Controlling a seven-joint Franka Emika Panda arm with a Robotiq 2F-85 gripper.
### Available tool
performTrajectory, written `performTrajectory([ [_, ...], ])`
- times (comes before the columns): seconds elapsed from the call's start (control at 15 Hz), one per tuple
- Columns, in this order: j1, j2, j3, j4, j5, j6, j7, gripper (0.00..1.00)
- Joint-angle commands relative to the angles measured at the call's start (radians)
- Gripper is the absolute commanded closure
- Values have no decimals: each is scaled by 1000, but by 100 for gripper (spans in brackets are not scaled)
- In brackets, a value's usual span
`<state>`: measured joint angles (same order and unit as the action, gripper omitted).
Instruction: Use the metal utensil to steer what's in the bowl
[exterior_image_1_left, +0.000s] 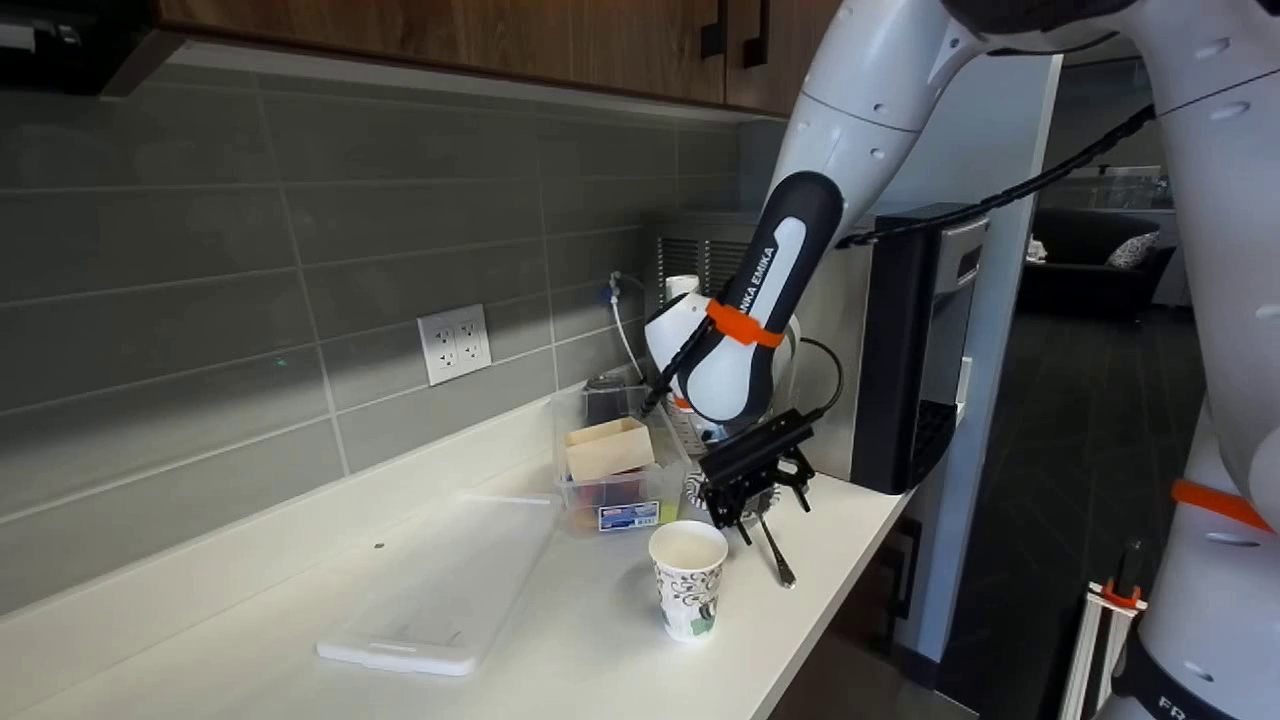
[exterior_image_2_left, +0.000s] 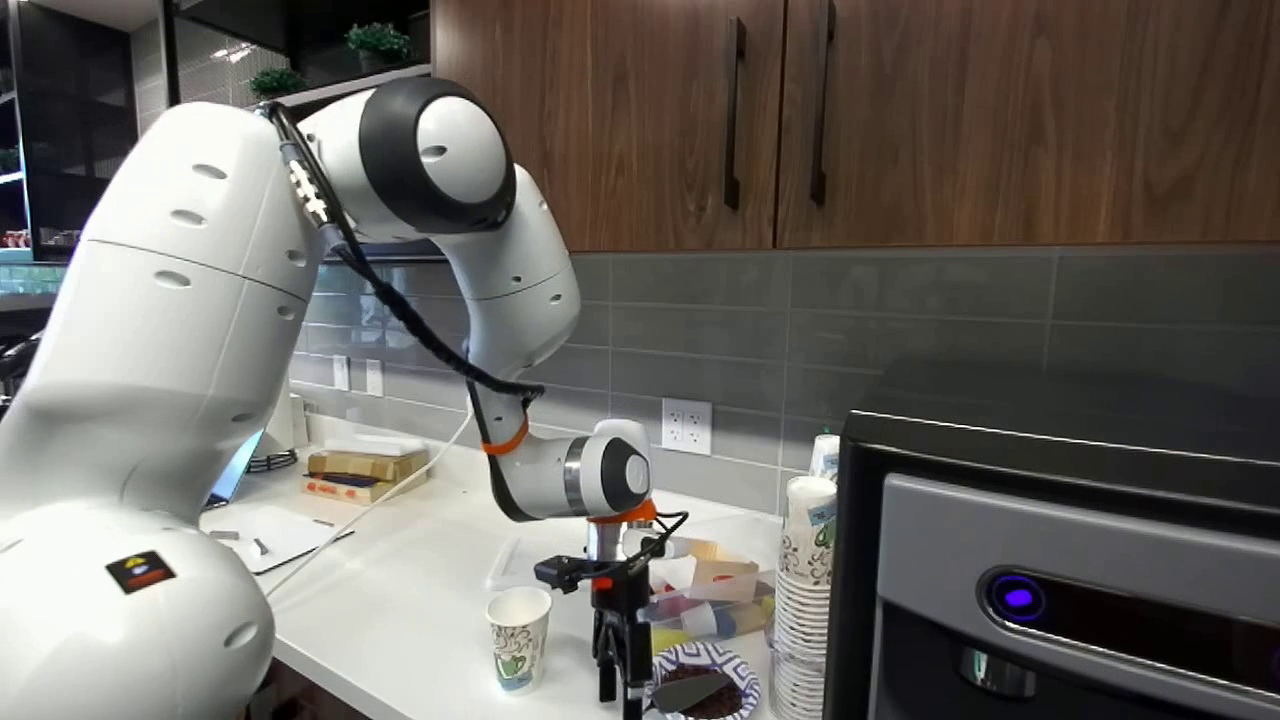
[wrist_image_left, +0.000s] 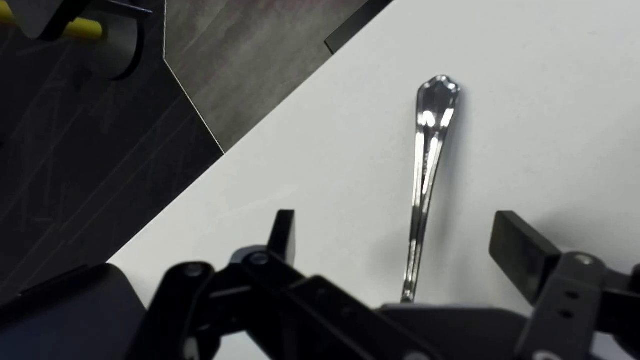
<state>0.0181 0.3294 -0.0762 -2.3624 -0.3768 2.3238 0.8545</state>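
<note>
- On the white counter (exterior_image_1_left: 600, 610), the metal tool (wrist_image_left: 425, 180) is laid with its handle (exterior_image_1_left: 777, 555) end down and its wide flat end (exterior_image_2_left: 690, 692) over the bowl (exterior_image_2_left: 746, 678), likely so that the handle can be picked up and the dark crumbs (exterior_image_2_left: 724, 704) inside can be stirred.
- Whether the dark crumbs are touched by the flat end cannot be told.
- Near the tiled wall (exterior_image_1_left: 180, 340), the see-through tub (exterior_image_1_left: 660, 488) is set back, perhaps so that the stirring is not blocked.
- Near the pincer (wrist_image_left: 403, 245), the paper cup (exterior_image_1_left: 690, 600) is stood upright, and is perhaps not needed for the job.
- By the pincer nothing is held: its two fingers (wrist_image_left: 520, 255) are spread wide, likely so that the thin handle can be let in between them.
- From the wrist, the handle is seen in the gap, not touched by either finger.
- Just beside the pincer, past the thin part of the handle, the bowl is found.
- Next, it is guessed, the fingers should be lowered and squeezed on the handle.
</note>
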Motion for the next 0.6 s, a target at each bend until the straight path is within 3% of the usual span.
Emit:
performTrajectory([
  [0.0,74,93,-35,62,-37,-3,77,0],
  [0.53,179,182,-95,121,-86,-67,195,0],
])
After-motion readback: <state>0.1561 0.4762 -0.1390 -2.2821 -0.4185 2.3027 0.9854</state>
